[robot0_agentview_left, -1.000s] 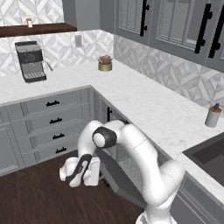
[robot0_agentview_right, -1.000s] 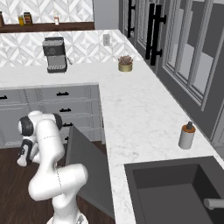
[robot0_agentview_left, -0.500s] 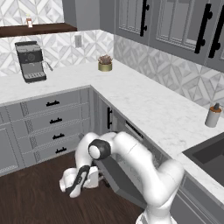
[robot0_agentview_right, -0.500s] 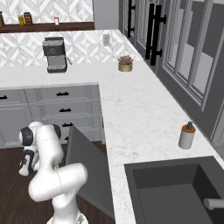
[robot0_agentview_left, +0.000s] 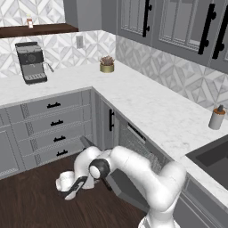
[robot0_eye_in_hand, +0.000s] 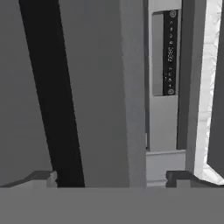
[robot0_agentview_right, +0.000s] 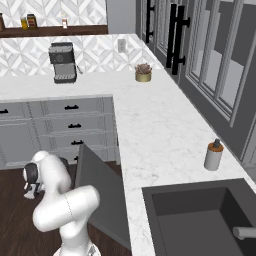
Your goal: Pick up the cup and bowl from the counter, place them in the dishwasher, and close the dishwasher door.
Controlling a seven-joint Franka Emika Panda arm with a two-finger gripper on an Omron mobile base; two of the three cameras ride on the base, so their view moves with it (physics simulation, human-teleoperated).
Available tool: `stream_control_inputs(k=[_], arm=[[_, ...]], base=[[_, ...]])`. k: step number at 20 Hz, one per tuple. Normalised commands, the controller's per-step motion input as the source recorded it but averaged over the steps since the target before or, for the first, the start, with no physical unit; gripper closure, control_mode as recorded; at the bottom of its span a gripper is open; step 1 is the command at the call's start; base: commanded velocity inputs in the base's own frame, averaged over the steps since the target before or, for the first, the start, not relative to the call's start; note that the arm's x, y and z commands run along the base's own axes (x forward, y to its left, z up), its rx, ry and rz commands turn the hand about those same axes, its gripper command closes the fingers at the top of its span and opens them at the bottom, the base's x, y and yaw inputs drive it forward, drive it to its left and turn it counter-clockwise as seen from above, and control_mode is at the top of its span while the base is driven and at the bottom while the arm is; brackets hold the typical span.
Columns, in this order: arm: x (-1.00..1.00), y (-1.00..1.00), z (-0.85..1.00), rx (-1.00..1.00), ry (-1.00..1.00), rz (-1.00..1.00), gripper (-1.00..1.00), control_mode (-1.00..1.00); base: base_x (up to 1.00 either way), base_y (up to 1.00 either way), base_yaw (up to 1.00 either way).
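Observation:
The dishwasher door (robot0_agentview_left: 127, 189) hangs part-way open, tilted out from the cabinets, with the grey wire racks (robot0_agentview_left: 139, 149) visible behind it. In the right base view the door (robot0_agentview_right: 100, 192) is a flat grey slanted panel. My gripper (robot0_agentview_left: 71, 191) is low over the dark floor, just left of the door's outer edge, open and holding nothing. My gripper (robot0_agentview_right: 31, 190) also sits beside the door there. In the hand view my gripper (robot0_eye_in_hand: 111, 177) faces the grey door (robot0_eye_in_hand: 98, 87), the dark control strip (robot0_eye_in_hand: 169, 52) and the white counter (robot0_eye_in_hand: 205, 78) edge. The cup and bowl are out of view.
A soap dispenser (robot0_agentview_left: 217, 118) stands on the counter (robot0_agentview_left: 147, 104) near the sink (robot0_agentview_right: 200, 215). A coffee machine (robot0_agentview_left: 31, 62) and a small potted plant (robot0_agentview_left: 107, 65) stand at the back. Drawer fronts with black handles (robot0_agentview_left: 55, 122) line the left cabinets above dark wood floor (robot0_agentview_left: 31, 205).
The arm has bent down and carried the open gripper lower toward the floor beside the door. The door's tilt looks the same.

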Motion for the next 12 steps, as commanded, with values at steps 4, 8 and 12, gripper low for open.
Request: stream_control_inputs(k=[4, 8, 12], arm=[[0.08, -0.14, -0.90, 0.00, 0.06, -0.02, -1.00, -1.00], [0.11, -0.79, -0.08, 0.00, 0.00, 0.00, -1.00, -1.00], [0.16, -1.00, 0.02, -0.04, 0.00, 0.00, -1.00, -1.00]], base=[[0.00, 0.00, 0.00], [0.00, 0.00, 0.00], [0.00, 0.00, 0.00]])
